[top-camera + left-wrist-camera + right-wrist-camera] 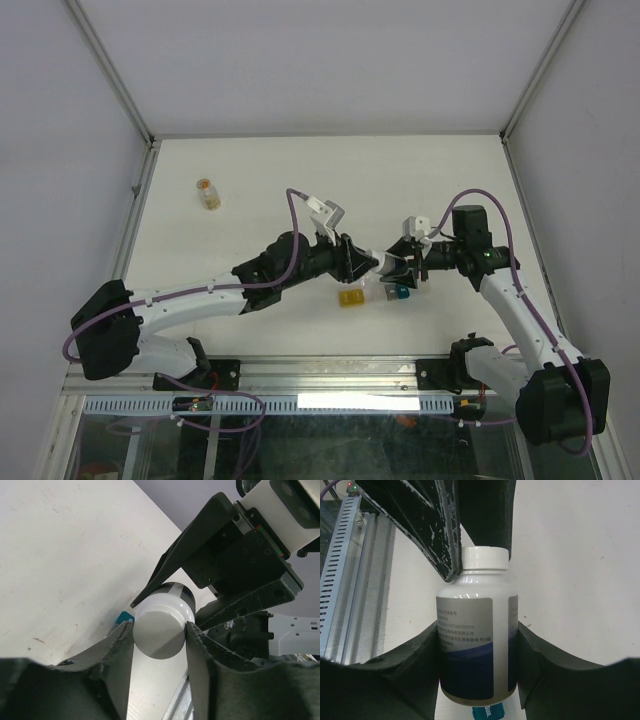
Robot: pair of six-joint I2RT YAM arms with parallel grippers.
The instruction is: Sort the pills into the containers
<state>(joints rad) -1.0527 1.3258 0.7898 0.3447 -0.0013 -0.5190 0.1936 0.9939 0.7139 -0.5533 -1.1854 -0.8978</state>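
From above, the yellow, teal and clear plastic containers (352,297) sit on the white surface (300,180); at the left wrist, our left gripper (160,634) clamps the round white cap (159,622); at the right, our right gripper (477,652) clasps the grey-labelled plastic bottle (470,625), which we should hold steady while twisting.
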